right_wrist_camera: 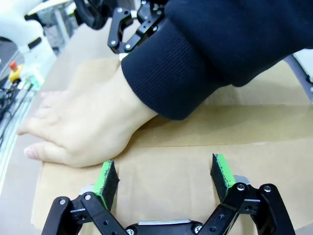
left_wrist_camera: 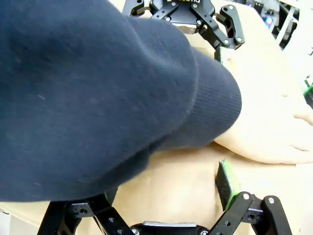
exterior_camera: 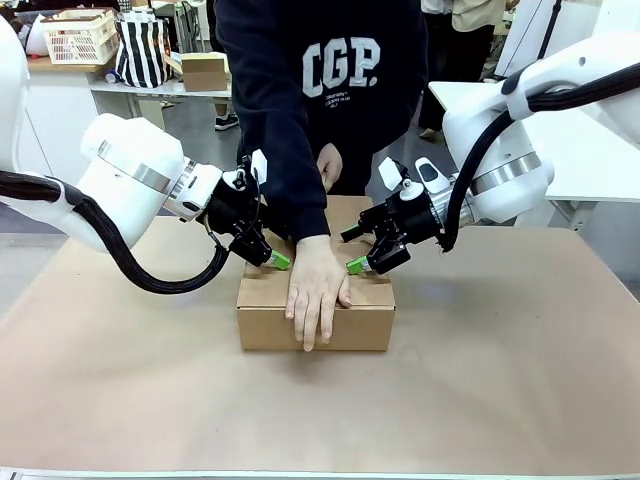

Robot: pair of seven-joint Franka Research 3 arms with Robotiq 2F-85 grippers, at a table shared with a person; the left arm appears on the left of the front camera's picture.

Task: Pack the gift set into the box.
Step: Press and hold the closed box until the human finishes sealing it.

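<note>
The box (exterior_camera: 266, 312) sat closed on the paper-covered table (exterior_camera: 500, 380), about midway between the table's left and right edges and nearer its far edge than its near one, its long side running from near to far in the front view. A person in a dark navy sweatshirt (exterior_camera: 320, 80) stood at the far edge and leaned over it, one hand (exterior_camera: 317, 290) pressed flat on the box top with the fingers curling over the near top edge. The left gripper (exterior_camera: 268, 255) hung over the left side of the box top, just beside the person's sleeve, its jaws spread apart with nothing between them; in the left wrist view one green pad (left_wrist_camera: 228, 178) stood just above the cardboard. The right gripper (exterior_camera: 362, 252) hung over the right side of the box top, close to the person's wrist, likewise spread wide and holding nothing, its green pads (right_wrist_camera: 105, 180) poised above the flap in the right wrist view. The hand lay between the two grippers. A small cardboard box (exterior_camera: 204, 71) stood on a shelf well behind the person.
</note>
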